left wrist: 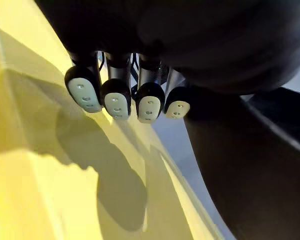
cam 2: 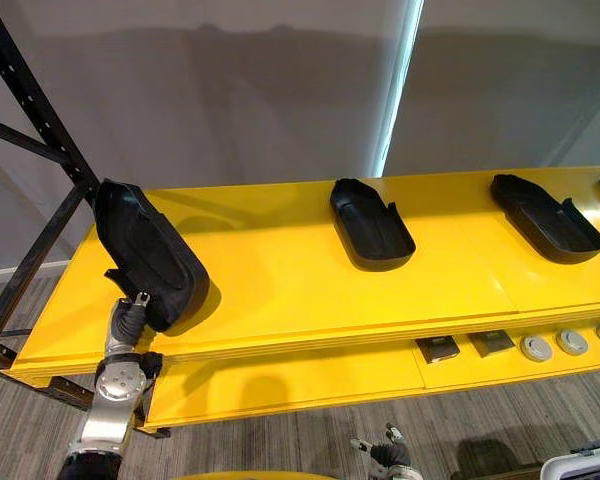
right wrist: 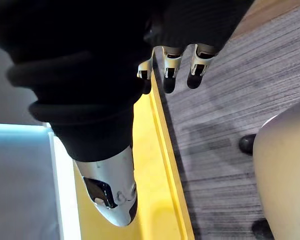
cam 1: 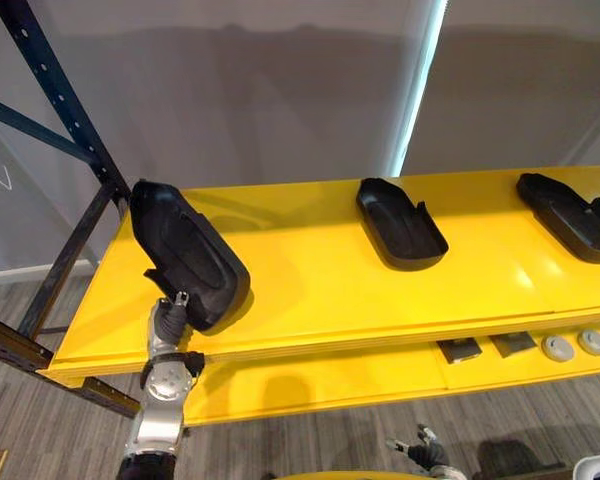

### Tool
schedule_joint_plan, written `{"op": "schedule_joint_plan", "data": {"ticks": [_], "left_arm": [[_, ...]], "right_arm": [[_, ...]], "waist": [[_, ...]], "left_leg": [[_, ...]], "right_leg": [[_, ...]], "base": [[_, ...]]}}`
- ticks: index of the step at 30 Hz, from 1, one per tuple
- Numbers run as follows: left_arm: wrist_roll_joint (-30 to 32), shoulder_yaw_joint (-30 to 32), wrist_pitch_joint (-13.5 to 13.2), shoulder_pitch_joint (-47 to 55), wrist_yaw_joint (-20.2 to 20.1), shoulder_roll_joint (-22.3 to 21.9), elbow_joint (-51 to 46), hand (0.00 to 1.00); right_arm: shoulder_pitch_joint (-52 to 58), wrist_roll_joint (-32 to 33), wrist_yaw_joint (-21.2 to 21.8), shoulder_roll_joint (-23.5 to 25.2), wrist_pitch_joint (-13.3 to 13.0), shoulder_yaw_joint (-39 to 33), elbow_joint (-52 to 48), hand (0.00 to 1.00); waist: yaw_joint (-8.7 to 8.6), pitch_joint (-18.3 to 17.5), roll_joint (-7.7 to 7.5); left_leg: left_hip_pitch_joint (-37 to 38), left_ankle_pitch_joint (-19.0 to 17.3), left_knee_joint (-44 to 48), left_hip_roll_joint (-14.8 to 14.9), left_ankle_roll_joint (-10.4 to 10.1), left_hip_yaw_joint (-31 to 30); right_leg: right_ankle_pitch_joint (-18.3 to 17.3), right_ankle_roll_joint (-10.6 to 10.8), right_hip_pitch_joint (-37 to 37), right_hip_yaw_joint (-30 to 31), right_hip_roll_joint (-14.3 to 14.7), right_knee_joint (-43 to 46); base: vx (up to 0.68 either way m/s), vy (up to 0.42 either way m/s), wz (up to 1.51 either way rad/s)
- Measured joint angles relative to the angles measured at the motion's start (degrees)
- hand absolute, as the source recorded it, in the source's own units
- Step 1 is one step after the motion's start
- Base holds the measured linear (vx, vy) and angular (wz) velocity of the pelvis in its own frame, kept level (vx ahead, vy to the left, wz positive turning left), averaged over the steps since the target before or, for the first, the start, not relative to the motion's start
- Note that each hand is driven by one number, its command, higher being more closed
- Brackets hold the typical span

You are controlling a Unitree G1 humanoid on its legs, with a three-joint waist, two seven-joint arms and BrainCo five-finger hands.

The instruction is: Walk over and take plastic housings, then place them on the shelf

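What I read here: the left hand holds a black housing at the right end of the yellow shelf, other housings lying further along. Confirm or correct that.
Wrong end: the left eye view shows the left hand holding the black housing at the left end of the yellow shelf, not the right; other housings do lie further along.

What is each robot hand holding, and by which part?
The left hand grips a black plastic housing by its lower end, over the yellow shelf. The right hand, down low, holds nothing.

The yellow shelf [cam 1: 310, 290] bears a tilted left housing [cam 1: 188, 255], a middle housing [cam 1: 401, 224] and a right housing [cam 1: 570, 217].
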Motion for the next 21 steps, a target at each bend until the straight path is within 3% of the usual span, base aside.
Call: {"op": "schedule_joint_plan", "data": {"ticks": [10, 21], "left_arm": [[4.70, 0.48, 1.56, -7.86, -2.52, 7.25, 9.13, 1.00], [5.13, -3.31, 0.06, -11.79, -1.98, 5.25, 9.59, 1.00]], "right_arm": [[-2.09, -0.61, 1.12, -0.19, -0.05, 0.02, 1.75, 0.00], [-3.17, -1.03, 1.09, -0.31, -0.30, 0.12, 2.21, 0.00]], "waist": [[-0.83, 1.65, -0.30], [-1.54, 3.13, -0.41]], "left_leg": [[-0.06, -0.02, 0.32, -0.45, 0.05, -0.50], [-0.46, -0.10, -0.03, -0.51, 0.13, -2.22]], "right_leg": [[0.31, -0.34, 0.11, 1.32, 0.28, -0.48], [0.47, -0.56, -0.65, 1.32, 0.21, -0.51]], "base": [[0.06, -0.005, -0.06], [0.00, -0.003, 0.00]]}}
